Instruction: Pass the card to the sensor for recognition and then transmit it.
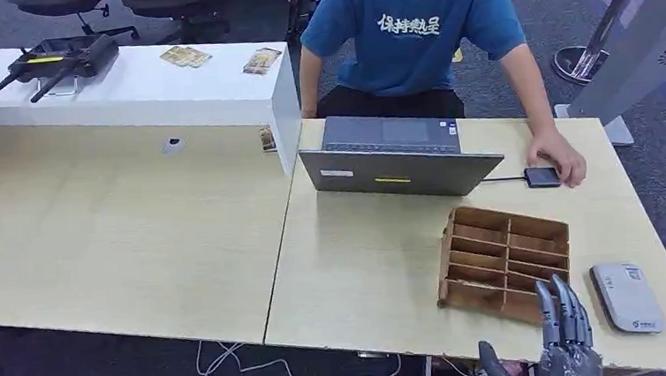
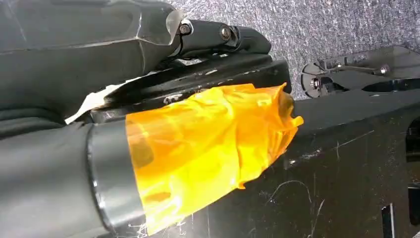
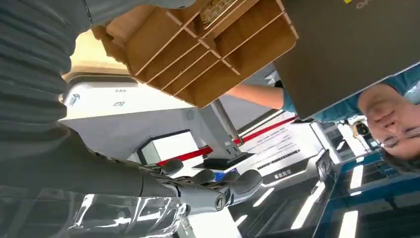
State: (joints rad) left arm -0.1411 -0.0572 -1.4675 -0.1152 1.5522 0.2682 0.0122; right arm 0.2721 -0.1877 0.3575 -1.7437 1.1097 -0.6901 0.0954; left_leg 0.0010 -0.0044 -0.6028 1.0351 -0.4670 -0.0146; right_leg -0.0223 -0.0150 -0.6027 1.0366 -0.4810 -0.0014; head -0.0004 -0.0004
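My right hand (image 1: 563, 331) rises at the table's near right edge with straight fingers and the thumb apart, holding nothing. In the right wrist view its fingers (image 3: 213, 186) are stretched out and empty. Just beyond it stands a brown wooden slotted rack (image 1: 505, 263), also seen close up (image 3: 198, 54), with something card-like in one slot (image 3: 218, 7). A flat white sensor box (image 1: 627, 297) lies to the right of the rack (image 3: 114, 99). My left hand (image 2: 59, 183) hangs low by my body. A grey part wrapped in orange tape (image 2: 208, 144) hides how its fingers lie.
A grey laptop (image 1: 398, 157) stands behind the rack. A person in a blue shirt sits behind it, one hand (image 1: 562, 156) on a small black device (image 1: 542, 176). Loose cards (image 1: 185, 56) and a black router (image 1: 59, 61) lie on the white counter at back left.
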